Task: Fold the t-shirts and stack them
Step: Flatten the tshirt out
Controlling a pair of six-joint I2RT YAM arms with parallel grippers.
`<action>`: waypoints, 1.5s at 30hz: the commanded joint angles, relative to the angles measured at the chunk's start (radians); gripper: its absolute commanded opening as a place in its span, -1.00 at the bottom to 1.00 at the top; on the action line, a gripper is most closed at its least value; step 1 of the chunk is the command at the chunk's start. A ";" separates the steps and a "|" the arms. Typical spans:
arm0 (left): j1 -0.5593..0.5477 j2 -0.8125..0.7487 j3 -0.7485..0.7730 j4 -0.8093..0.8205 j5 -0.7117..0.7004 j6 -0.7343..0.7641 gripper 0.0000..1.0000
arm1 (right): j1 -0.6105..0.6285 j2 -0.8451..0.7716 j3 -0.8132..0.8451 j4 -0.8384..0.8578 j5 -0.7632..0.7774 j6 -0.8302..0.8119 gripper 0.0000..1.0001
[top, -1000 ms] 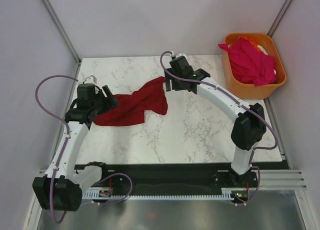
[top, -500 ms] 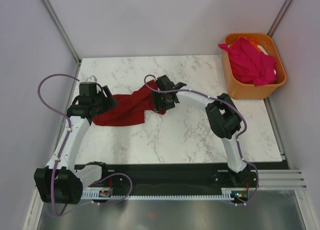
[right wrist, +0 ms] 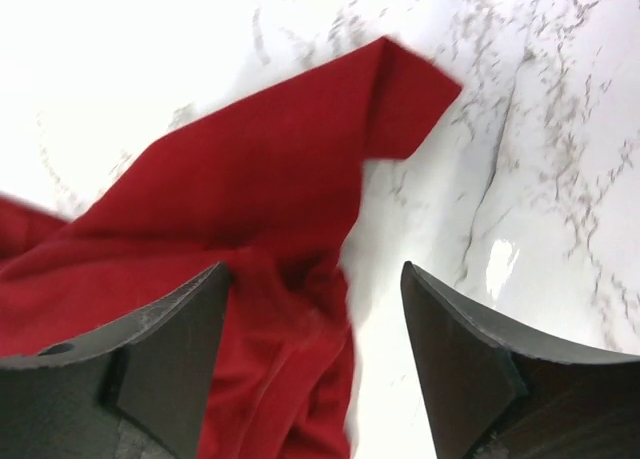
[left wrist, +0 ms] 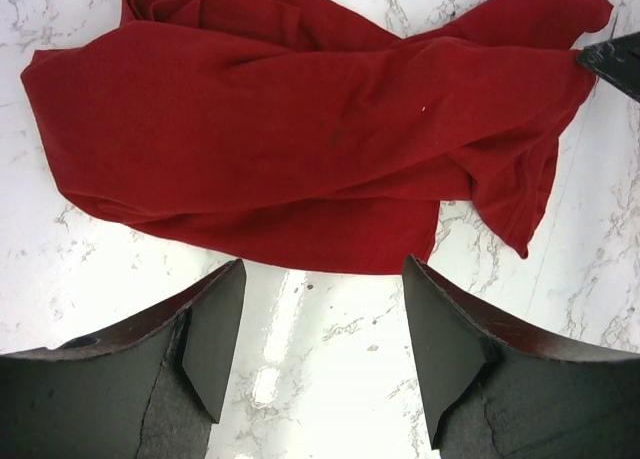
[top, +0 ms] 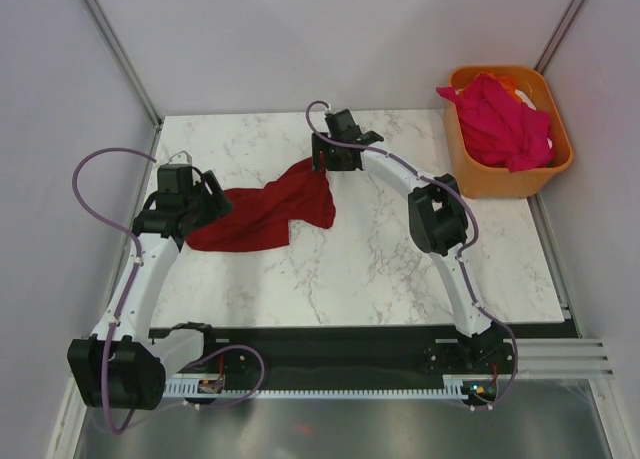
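Our left gripper (left wrist: 320, 329) has its jaws spread with nothing between them, hanging just off the near edge of the crimson t-shirt (left wrist: 300, 139). Our right gripper (right wrist: 315, 349) is spread too, also empty, hanging over the shirt's far right corner, which sticks out as a flat tab onto the marble table (top: 400, 259).

In the top view the crimson shirt (top: 262, 211) lies crumpled and twisted on the left half of the table, between the two grippers: left gripper (top: 205, 201) at its left end, right gripper (top: 328, 164) at its upper right tip. It is bunched, with no clear sleeves or hem showing, and we can't see a neck label from here.

We judge the step is spreading it flat before any fold. To do it well, we should pinch a single layer at opposite corners, not a bunched wad; the right one has that tab corner as a clean target, the left needs a true edge rather than the folded roll. Then lift a little and pull apart evenly so the twist drops out.

The magenta t-shirt (top: 503, 119) is heaped in the orange tub (top: 460, 159), right of the crimson one, well apart, untouched.
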 commanded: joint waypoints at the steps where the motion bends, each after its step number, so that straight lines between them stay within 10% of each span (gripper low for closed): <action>1: 0.003 0.000 0.003 -0.003 -0.022 0.015 0.44 | -0.004 0.093 0.094 -0.017 -0.037 0.038 0.54; 12: 0.003 -0.003 0.001 -0.005 -0.040 0.012 0.43 | -0.003 0.074 0.044 0.041 -0.126 0.089 -0.16; 20: 0.003 -0.005 0.001 -0.005 -0.042 0.011 0.43 | 0.008 -0.072 -0.112 0.046 -0.038 0.061 -0.21; 28: 0.003 0.003 -0.005 -0.005 -0.052 0.011 0.43 | 0.026 -0.158 -0.188 0.030 0.041 0.006 -1.00; 41: 0.027 0.092 0.098 -0.029 -0.068 -0.004 0.44 | 0.023 -0.388 0.135 -0.201 -0.016 -0.156 -1.00; 45: 0.027 0.167 0.136 -0.033 -0.062 -0.017 0.44 | 0.014 -0.604 -0.025 -0.169 0.145 -0.206 -1.00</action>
